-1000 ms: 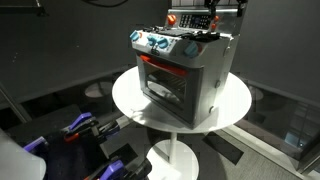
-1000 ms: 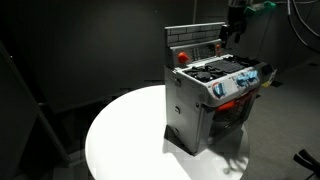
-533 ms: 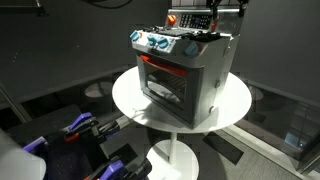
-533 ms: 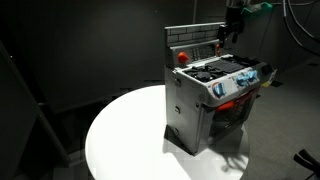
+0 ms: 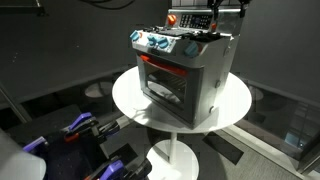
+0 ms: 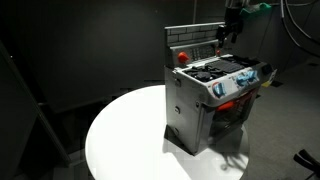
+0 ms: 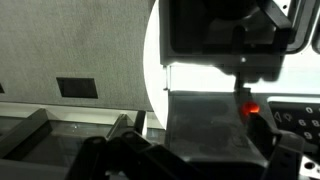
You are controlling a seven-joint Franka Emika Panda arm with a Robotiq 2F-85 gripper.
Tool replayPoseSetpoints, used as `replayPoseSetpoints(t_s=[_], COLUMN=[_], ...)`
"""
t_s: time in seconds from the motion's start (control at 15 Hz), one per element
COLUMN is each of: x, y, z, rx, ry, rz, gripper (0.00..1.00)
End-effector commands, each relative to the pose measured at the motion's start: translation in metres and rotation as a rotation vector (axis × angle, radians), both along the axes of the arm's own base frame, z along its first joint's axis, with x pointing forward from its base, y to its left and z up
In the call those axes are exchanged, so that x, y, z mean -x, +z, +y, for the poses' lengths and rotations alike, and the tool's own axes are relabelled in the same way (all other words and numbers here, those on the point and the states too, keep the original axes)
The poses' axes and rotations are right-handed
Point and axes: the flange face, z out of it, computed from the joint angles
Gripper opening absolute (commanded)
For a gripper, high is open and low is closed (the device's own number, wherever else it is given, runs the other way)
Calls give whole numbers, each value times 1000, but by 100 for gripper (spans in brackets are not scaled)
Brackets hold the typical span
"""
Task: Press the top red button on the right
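Note:
A toy stove [image 5: 185, 70] stands on a round white table [image 5: 235, 105]; it also shows in an exterior view [image 6: 205, 100]. Its upright back panel carries a red button [image 5: 172, 18] at one end, seen too in an exterior view [image 6: 181, 56]. My gripper [image 5: 213, 22] hangs at the panel's other end, fingers down and apart [image 6: 230, 38]. In the wrist view the gripper [image 7: 243, 92] comes in from the bottom as two dark, spread fingers, and one tip sits right at a small glowing red button [image 7: 251, 108]. I cannot tell whether they touch.
Blue knobs [image 5: 160, 44] line the stove's front edge above the oven door [image 5: 165, 85]. Dark burners [image 6: 222, 70] lie on the stovetop below the gripper. The table's edge [image 6: 100, 125] drops to a dark floor with cables and equipment [image 5: 85, 128].
The gripper has crept slightly downward and inward at the back panel. Nothing else moved.

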Motion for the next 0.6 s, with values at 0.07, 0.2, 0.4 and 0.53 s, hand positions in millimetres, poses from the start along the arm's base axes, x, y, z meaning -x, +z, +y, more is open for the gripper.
replayPoseSetpoints(t_s=[0.07,0.2,0.4,0.53], x=[10,22,41,60], y=[8,11,16,21], z=[-10,-15,-24,-30], rx=[14,7,1,-7], ry=[-2,1,7,22], rz=[24,50,86,109], gripper=[100,100,100,100])
